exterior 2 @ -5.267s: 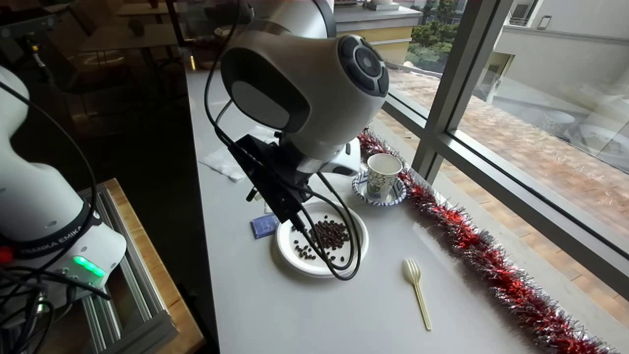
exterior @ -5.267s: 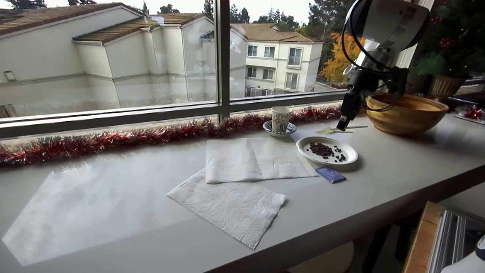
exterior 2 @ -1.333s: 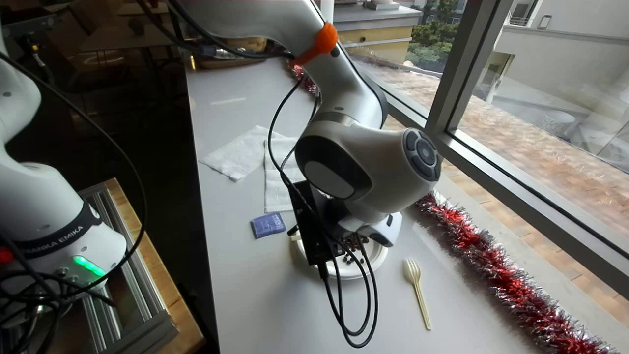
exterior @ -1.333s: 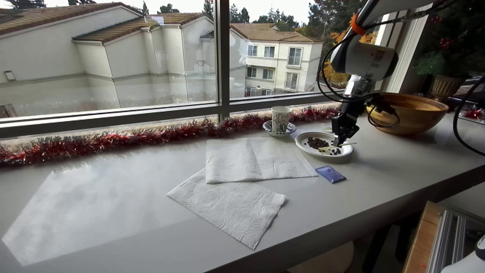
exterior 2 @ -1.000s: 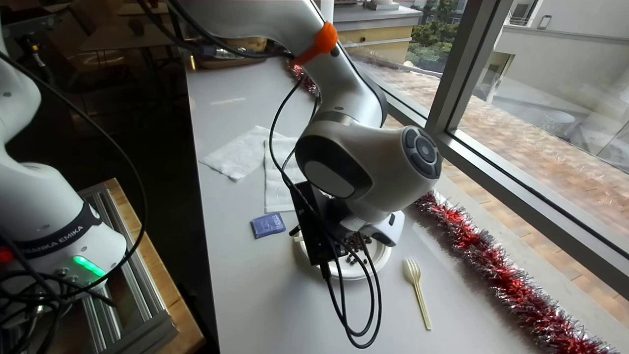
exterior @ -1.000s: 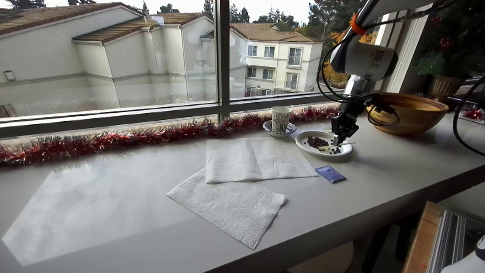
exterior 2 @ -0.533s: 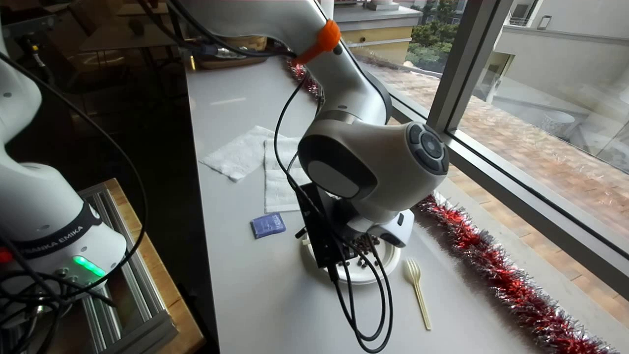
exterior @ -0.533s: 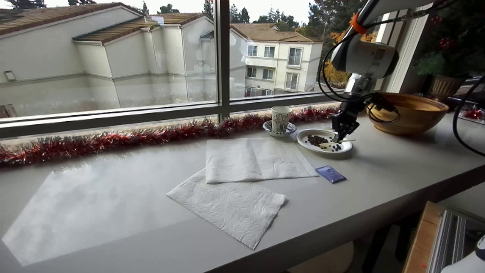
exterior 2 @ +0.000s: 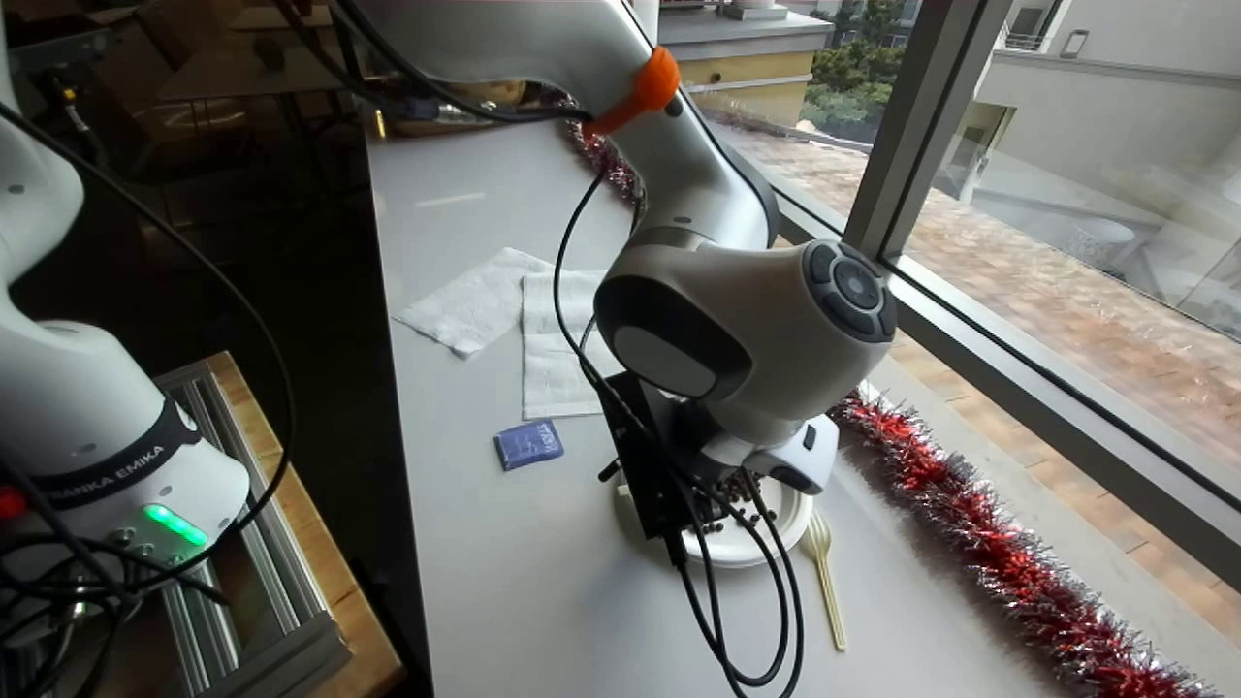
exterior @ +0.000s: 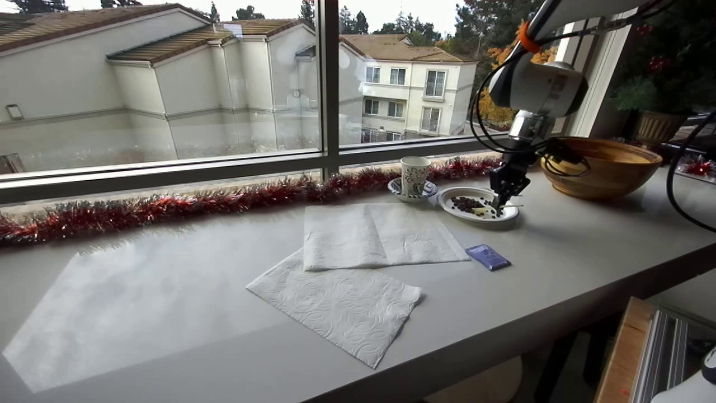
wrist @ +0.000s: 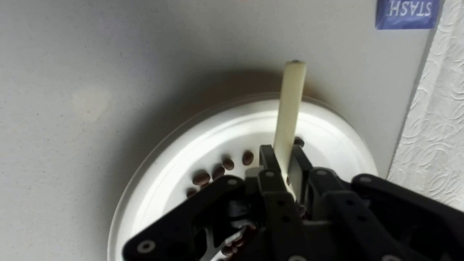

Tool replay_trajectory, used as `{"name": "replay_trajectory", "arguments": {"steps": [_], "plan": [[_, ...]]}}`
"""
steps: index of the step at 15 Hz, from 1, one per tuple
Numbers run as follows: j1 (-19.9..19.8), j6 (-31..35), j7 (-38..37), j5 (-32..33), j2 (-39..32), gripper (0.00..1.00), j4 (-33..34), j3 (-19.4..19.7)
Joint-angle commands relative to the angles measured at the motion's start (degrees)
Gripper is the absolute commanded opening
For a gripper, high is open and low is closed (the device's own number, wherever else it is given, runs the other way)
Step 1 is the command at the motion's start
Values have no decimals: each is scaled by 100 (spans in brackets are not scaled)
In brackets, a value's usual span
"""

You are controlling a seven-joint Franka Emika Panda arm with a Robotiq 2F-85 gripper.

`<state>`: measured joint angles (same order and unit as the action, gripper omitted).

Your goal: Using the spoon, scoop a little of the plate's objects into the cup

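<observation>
My gripper (exterior: pixel 498 204) is low over the round white plate (exterior 2: pixel 742 556). In the wrist view the gripper (wrist: pixel 283 157) is shut on the handle of the pale tan spoon (wrist: pixel 291 92). The handle end sticks out over the plate rim (wrist: pixel 139 192). The spoon's head (exterior: pixel 481 211) is down among the plate's objects (exterior: pixel 466 205), small dark brown pieces; it is mostly hidden by the fingers in the wrist view. Loose pieces (wrist: pixel 201 177) lie beside the fingers. The white patterned cup (exterior: pixel 415 177) stands upright on its saucer beside the plate. The arm hides the cup in an exterior view.
A pale fork (exterior 2: pixel 829 601) lies close beside the plate. A blue packet (exterior: pixel 488 258) and white paper towels (exterior: pixel 347 238) lie in front. A big wooden bowl (exterior: pixel 601 170) stands behind the gripper. Red tinsel (exterior: pixel 168 207) runs along the window.
Since 5.3 s ago the gripper has lowered the spoon from above the table into the plate. Over the last second the gripper, spoon and plate have shifted slightly toward the fork and window.
</observation>
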<state>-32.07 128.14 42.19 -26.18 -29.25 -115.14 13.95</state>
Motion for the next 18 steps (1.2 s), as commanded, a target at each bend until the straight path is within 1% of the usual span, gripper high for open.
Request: {"name": "replay_trajectory", "arguments": {"steps": [1,7,12,18], "plan": [[-123,278,-20,106,-181,3,142,-148],[-184,505,32,115,-344,3,378,-246],[-239,652,36,183,-553,3,704,-358],[-295,1054,113,268,-850,3,1073,-520]]}}
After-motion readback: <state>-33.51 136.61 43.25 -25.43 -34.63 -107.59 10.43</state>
